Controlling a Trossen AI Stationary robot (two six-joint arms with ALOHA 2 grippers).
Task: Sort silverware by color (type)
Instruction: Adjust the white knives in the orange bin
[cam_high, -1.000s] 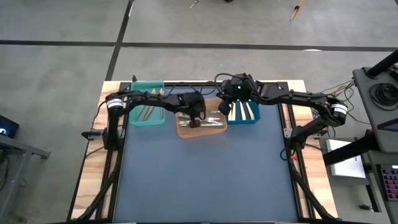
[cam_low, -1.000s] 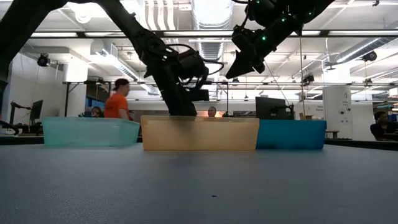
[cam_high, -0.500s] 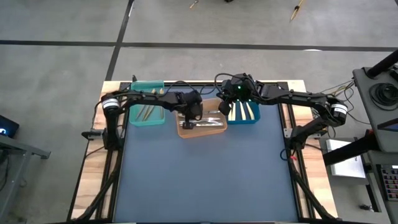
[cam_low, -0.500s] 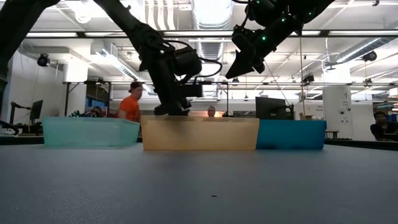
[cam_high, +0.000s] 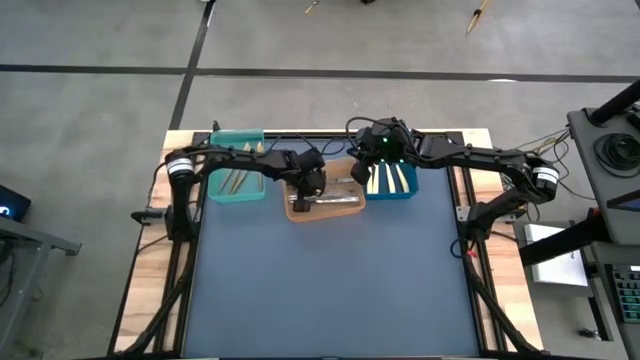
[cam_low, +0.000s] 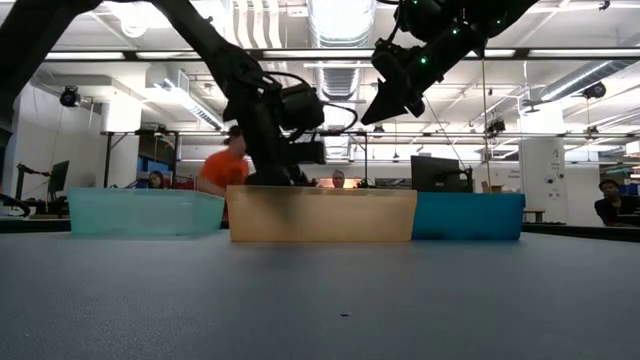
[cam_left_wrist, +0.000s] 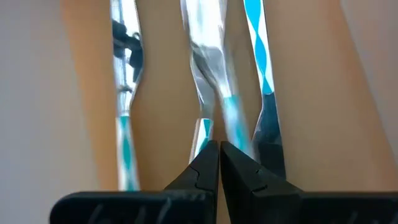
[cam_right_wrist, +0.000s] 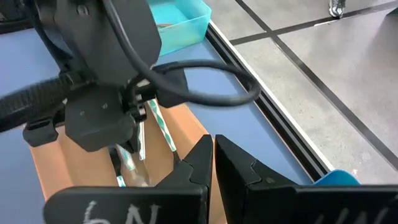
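Note:
Several silver pieces of silverware (cam_left_wrist: 208, 68) lie along the floor of the orange bin (cam_high: 325, 208). My left gripper (cam_left_wrist: 219, 146) is shut and points down into that bin, its tips just over one silver piece (cam_left_wrist: 204, 127). Gold pieces (cam_high: 235, 180) lie in the teal bin (cam_high: 237, 192). Cream-handled pieces (cam_high: 392, 178) lie in the blue bin (cam_high: 392, 193). My right gripper (cam_right_wrist: 212, 143) is shut on nothing and hangs high above the seam between the orange and blue bins. My left gripper's shut fingertips (cam_left_wrist: 208, 155) come from above, slanting down, and stand at the end of a silver piece (cam_left_wrist: 204, 127) on the orange bin's floor. I cannot tell whether they touch it.
The three bins stand side by side at the table's far edge, teal on the left, orange in the middle, blue on the right. The blue mat (cam_high: 330, 280) in front of them is bare. People (cam_low: 225, 165) move in the room behind the table.
My left gripper has shifted slightly toward the table's left inside the orange bin, and its wrist has rolled and tipped. It has stayed shut. A person in an orange shirt has walked rightward behind the table.

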